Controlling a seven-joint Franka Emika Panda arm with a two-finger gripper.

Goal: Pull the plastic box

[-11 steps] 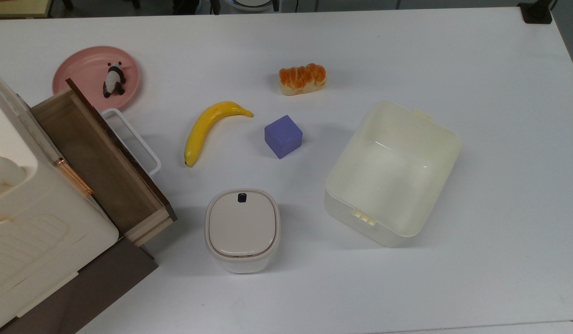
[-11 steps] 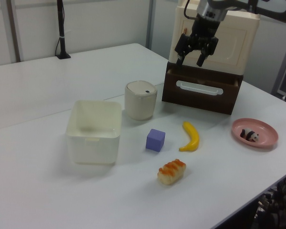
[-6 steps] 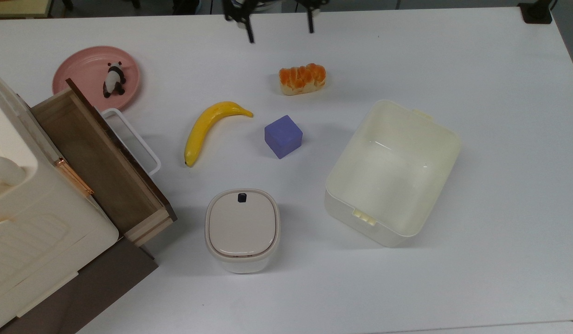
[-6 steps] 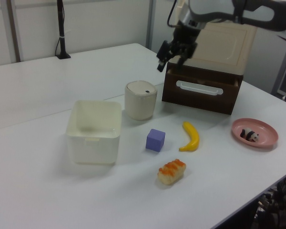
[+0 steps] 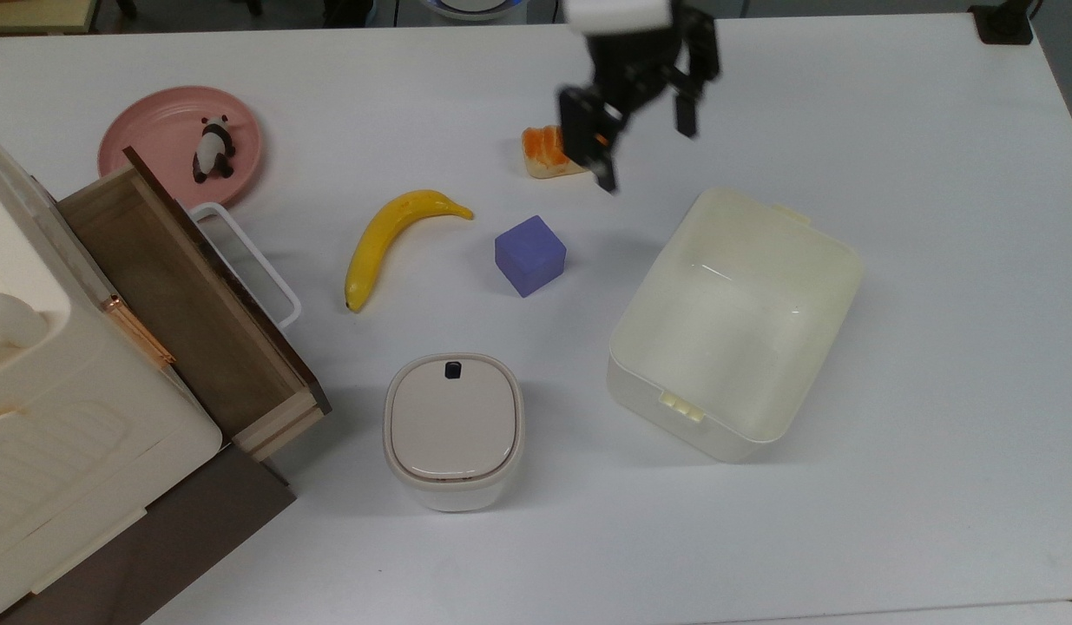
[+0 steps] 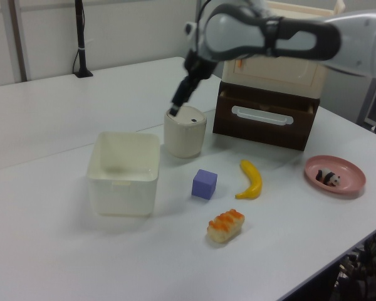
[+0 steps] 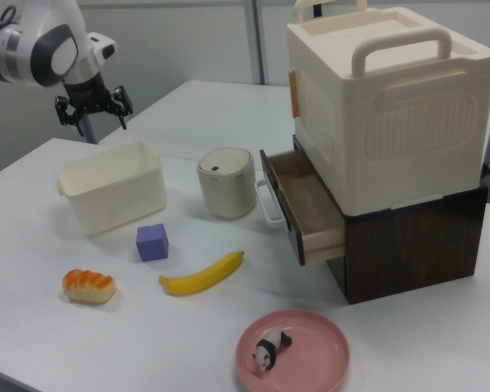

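- Plastic box (image 5: 733, 323) on the white table (image 5: 935, 347), lidless and nothing inside, turned at an angle to the table's edges; in the top view, toward the top view's right of centre.
- Latch tab on the rim nearest the top view's bottom edge, a second tab on the opposite rim.
- Wide bare tabletop on the top view's right of the box and below it, out to the table edge.
- On the top view's left of the box: purple cube (image 5: 529, 255) near its upper corner but apart, white bin with beige lid (image 5: 453, 430) near its lower corner, also apart.
- Gripper (image 5: 644, 143) raised above the table, fingers spread apart, nothing between them; in the top view just above the box's far rim and partly covering the bread roll (image 5: 544, 152).
- Banana (image 5: 392, 243) further to the top view's left of the cube; pink plate (image 5: 154, 130) with a panda figure (image 5: 214, 148) near the far corner.
- Cream cabinet (image 7: 384, 106) with its wooden drawer (image 7: 306, 204) pulled out, well apart from the box.
- Right view: gripper (image 7: 94, 110) clearly off the table, hanging above and behind the plastic box (image 7: 110, 196), not touching it; whole bread roll (image 7: 88, 286) uncovered, in front of the box; cabinet's carry handle and dark base plain.
- Left view: arm reaching across in front of the cabinet, gripper (image 6: 178, 103) lined up over the white bin (image 6: 185, 132); one short wall of the plastic box (image 6: 124, 172) facing the camera, open table before it.
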